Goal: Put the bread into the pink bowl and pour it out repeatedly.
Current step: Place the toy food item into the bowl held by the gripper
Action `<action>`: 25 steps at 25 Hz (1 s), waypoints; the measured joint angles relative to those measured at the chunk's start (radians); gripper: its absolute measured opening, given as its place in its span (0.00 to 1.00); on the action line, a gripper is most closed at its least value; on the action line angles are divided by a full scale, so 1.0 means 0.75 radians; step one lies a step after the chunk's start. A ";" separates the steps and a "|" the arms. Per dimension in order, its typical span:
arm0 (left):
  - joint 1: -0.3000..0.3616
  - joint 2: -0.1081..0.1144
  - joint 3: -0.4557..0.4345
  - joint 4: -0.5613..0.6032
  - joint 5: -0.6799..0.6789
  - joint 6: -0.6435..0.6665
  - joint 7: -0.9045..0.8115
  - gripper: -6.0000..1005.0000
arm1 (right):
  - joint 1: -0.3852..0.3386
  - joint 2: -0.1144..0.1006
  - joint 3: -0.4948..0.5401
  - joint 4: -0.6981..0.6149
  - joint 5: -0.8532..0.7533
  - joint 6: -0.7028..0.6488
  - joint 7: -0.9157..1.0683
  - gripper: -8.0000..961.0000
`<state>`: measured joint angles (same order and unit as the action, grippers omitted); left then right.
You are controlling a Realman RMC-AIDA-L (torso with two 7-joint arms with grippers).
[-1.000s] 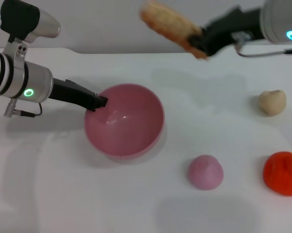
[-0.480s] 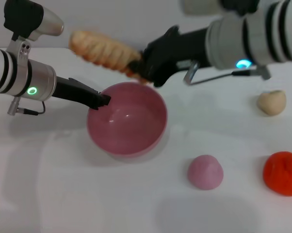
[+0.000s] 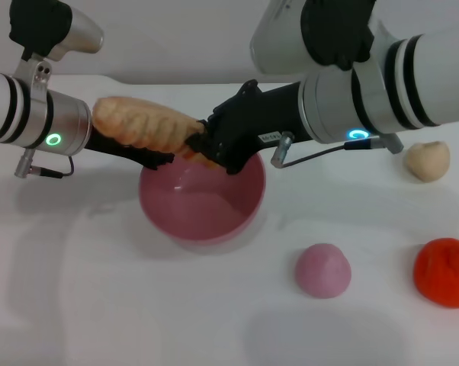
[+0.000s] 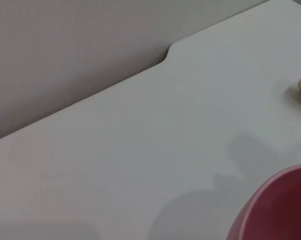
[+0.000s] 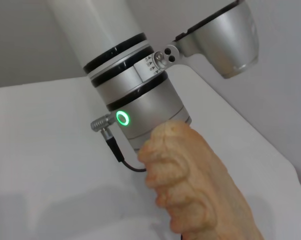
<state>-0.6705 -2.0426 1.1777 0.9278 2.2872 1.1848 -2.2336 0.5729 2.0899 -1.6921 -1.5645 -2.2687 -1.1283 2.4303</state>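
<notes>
Right claw (image 3: 207, 146) clamped on one end of the bread (image 3: 142, 126), black fingers pinching it just over the far rim of the pink bowl (image 3: 203, 200); loaf held in the air, roughly level, stretching from the claw toward the robot's left, above the bowl's far-left rim and across the front of the left arm's silver wrist; ridged tan side facing up. Seen from the right wrist, same bread (image 5: 200, 190) reaching out toward the left arm's wrist ring with its green light. Left claw (image 3: 155, 158) down at the bowl's left rim, black fingers closed on the rim, partly hidden behind the loaf. Bowl upright on the white counter (image 3: 100, 305), nothing inside. Off to the right on the counter, well apart from the bowl: a small pink dome (image 3: 322, 270), a red-orange lump (image 3: 444, 271), a beige lump (image 3: 428, 160).
</notes>
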 joint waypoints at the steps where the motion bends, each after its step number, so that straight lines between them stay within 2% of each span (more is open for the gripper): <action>1: 0.000 0.001 0.000 -0.001 0.000 0.000 0.000 0.12 | -0.002 0.000 0.003 0.001 0.005 0.003 0.001 0.13; 5: 0.000 0.004 -0.003 -0.002 0.000 -0.003 -0.004 0.12 | -0.009 -0.001 0.009 -0.005 0.008 0.008 0.000 0.13; 10: 0.001 0.007 0.000 -0.002 0.000 -0.005 -0.016 0.12 | -0.008 -0.001 0.015 -0.010 0.009 0.009 0.000 0.37; 16: 0.010 0.008 -0.001 -0.002 0.000 -0.009 -0.016 0.12 | -0.008 -0.001 0.023 -0.017 0.009 0.010 -0.001 0.59; 21: 0.013 0.007 0.000 -0.002 0.000 -0.009 -0.018 0.12 | -0.007 -0.001 0.024 -0.025 0.009 0.008 -0.001 0.68; 25: 0.014 0.009 0.000 -0.002 0.000 -0.010 -0.018 0.12 | -0.013 -0.001 0.040 -0.044 0.009 -0.001 0.000 0.68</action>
<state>-0.6599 -2.0362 1.1779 0.9265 2.2871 1.1772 -2.2473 0.5635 2.0892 -1.6619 -1.5973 -2.2622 -1.1293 2.4301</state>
